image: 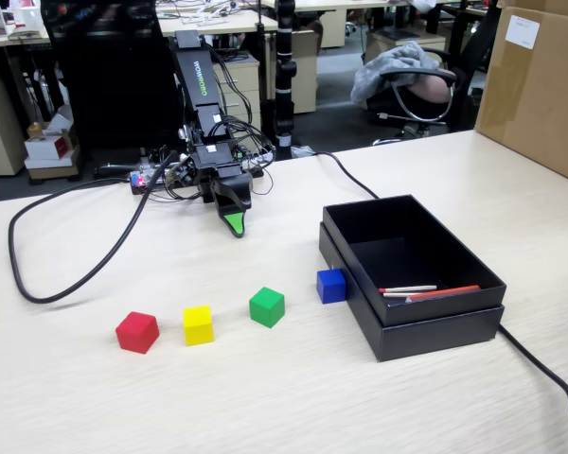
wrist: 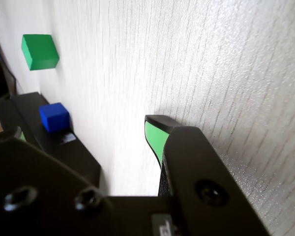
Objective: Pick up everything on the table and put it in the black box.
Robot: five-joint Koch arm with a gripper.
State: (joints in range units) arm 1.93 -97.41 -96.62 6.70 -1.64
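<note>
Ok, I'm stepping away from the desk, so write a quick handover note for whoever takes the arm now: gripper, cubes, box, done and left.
Gripper: empty, tip low over the table behind the cube row; open, since both fingers show apart.
Cubes: red cube, yellow cube, green cube and blue cube sit in a row on the table; the blue one is right against the black box.
Box: holds only thin red and white sticks, no cubes.
Done: nothing boxed yet.
Left: all four cubes.
</note>
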